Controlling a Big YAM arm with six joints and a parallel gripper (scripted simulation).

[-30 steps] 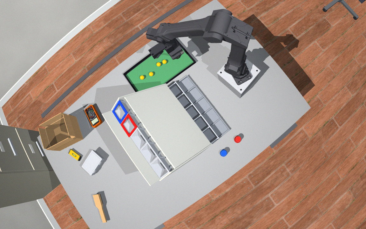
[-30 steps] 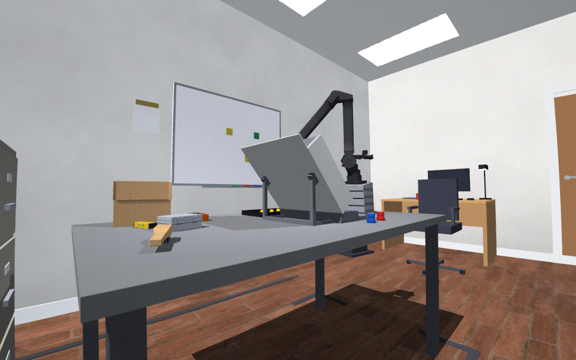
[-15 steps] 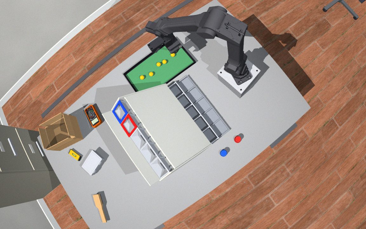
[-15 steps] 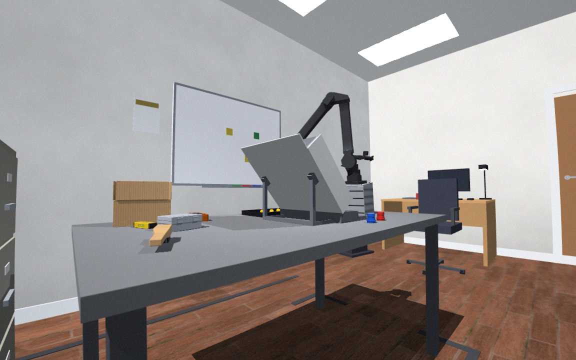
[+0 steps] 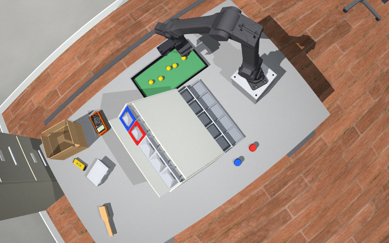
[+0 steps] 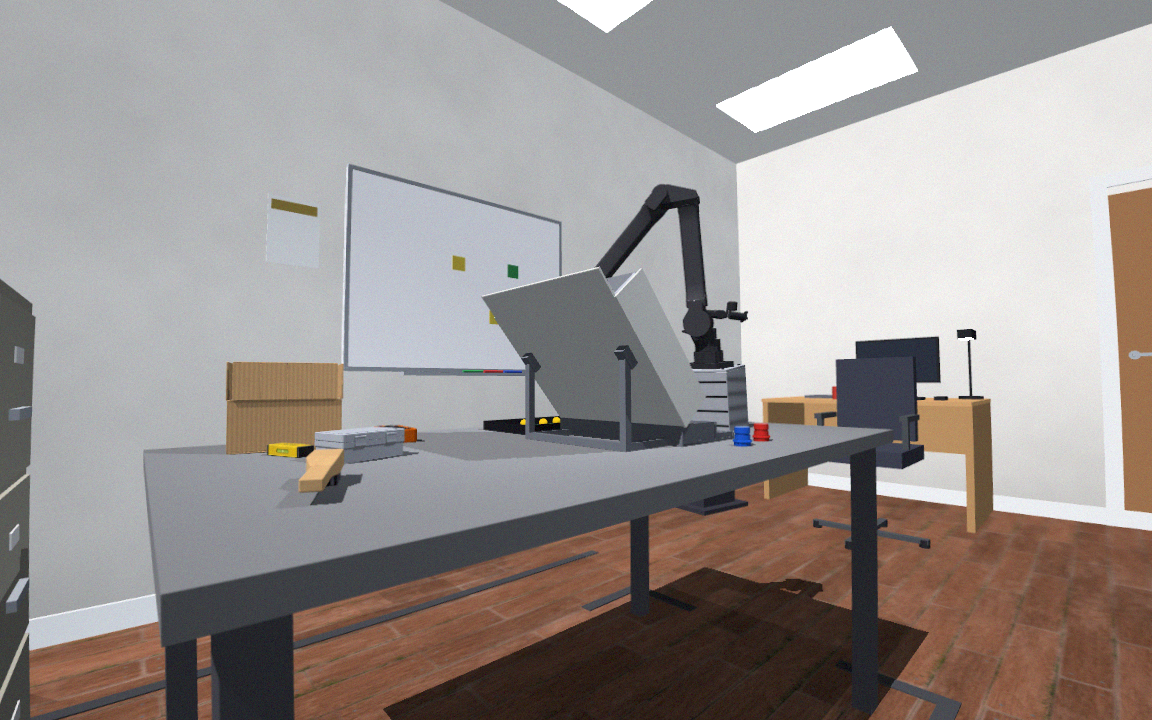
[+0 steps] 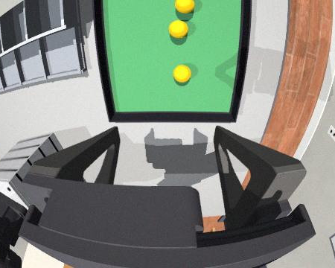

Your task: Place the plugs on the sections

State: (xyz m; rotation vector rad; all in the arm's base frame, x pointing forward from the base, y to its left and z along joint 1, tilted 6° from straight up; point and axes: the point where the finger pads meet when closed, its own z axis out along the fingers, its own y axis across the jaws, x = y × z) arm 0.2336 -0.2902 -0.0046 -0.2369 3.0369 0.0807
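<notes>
My gripper (image 5: 176, 47) is open and empty above the far end of the green marble tray (image 5: 170, 71), which also shows in the wrist view (image 7: 173, 56). Several yellow marbles lie in the tray; the nearest one (image 5: 183, 57) sits just beyond my fingertips in the wrist view (image 7: 182, 74). The blue-banded funnel (image 5: 127, 117) and red-banded funnel (image 5: 136, 132) stand at the top of the sloped white cover (image 5: 177, 133). A row of grey sections (image 5: 210, 116) lies at its foot. The red plug (image 5: 252, 147) and blue plug (image 5: 237, 162) stand on the table by the sections.
An open cardboard box (image 5: 63, 139), a multimeter (image 5: 99, 122), a small yellow level (image 5: 79, 163), a white case (image 5: 97, 172) and a wooden block (image 5: 106, 219) lie on the table's left side. The arm's base (image 5: 254, 81) stands right of the tray. A filing cabinet (image 5: 5, 169) stands off the table's left end.
</notes>
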